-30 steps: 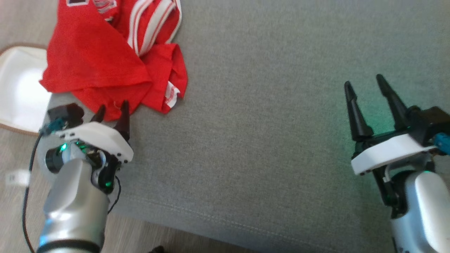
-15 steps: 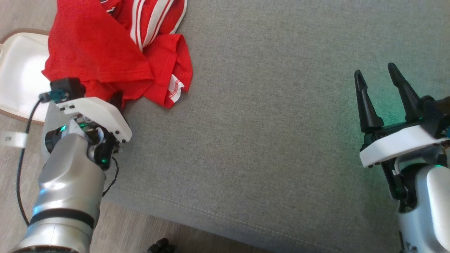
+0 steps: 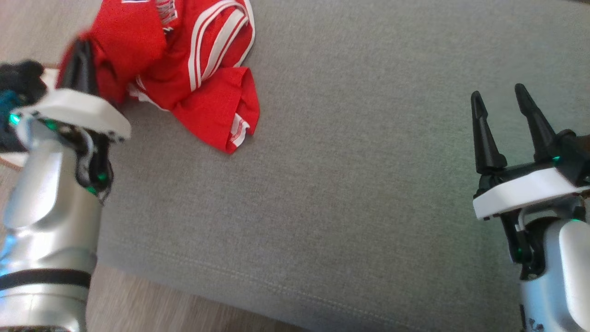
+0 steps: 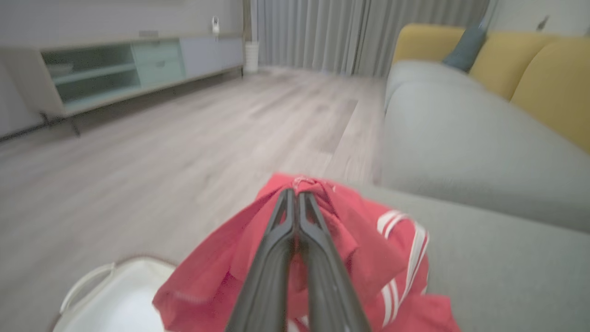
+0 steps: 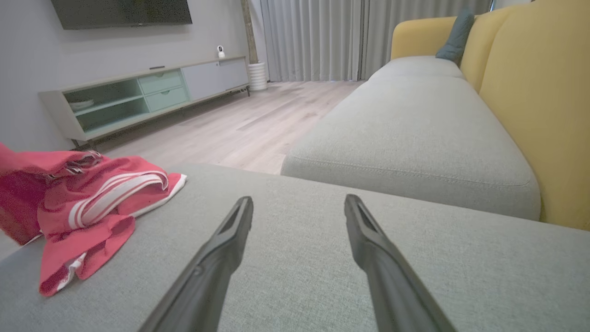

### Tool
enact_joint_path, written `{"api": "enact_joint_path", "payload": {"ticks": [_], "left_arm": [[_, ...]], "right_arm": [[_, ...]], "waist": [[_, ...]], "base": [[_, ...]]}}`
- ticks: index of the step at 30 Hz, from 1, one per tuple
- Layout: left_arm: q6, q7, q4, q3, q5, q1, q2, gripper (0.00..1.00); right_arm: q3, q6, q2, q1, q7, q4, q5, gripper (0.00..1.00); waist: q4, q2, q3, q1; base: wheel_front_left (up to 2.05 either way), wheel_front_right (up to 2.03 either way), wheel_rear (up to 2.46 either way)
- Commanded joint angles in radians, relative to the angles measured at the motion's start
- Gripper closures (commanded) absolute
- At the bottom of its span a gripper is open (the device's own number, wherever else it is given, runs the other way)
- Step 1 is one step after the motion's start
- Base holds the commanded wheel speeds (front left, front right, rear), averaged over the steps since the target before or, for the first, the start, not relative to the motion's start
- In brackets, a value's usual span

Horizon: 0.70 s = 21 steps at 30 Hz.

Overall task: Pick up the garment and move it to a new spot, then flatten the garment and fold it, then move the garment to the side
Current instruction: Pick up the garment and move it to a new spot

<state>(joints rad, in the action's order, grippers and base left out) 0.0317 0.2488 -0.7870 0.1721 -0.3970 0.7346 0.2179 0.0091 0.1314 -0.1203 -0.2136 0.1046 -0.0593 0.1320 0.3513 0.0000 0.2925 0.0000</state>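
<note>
One crumpled red garment with white stripes lies at the left end of the grey woven sofa seat, with one bunched fold lifted. The left end effector pinches that fold between its two tapered dark fingers. The right end effector hovers well apart, fingers spread wide.

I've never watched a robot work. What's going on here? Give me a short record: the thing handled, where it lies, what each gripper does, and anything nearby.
thing handled: red shirt with white stripes, crumpled
where: near the left end of a grey sofa cushion
left gripper: shut, pinching a bunch of the red shirt
right gripper: open, holding nothing, over bare cushion well apart from the shirt
nearby: white basket on the wooden floor beside the sofa
</note>
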Motion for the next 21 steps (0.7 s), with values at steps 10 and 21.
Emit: {"api": "enact_joint_path", "payload": {"ticks": [10, 21], "left_arm": [[-0.074, -0.008, 0.555, -0.044, 0.08, -0.167, 0.085, 1.0], [-0.055, -0.153, 0.951, 0.138, 0.102, -0.293, 0.026, 1.0]], "right_arm": [[0.011, -0.001, 0.045, 0.032, -0.05, -0.021, 0.024, 0.0], [0.001, -0.001, 0.064, 0.057, -0.072, -0.031, 0.035, 0.0]], "waist": [[-0.087, 0.0, -0.114, 0.0], [-0.276, 0.0, -0.12, 0.0]], "base": [[0.0, 0.0, 0.0], [0.0, 0.0, 0.0]]}}
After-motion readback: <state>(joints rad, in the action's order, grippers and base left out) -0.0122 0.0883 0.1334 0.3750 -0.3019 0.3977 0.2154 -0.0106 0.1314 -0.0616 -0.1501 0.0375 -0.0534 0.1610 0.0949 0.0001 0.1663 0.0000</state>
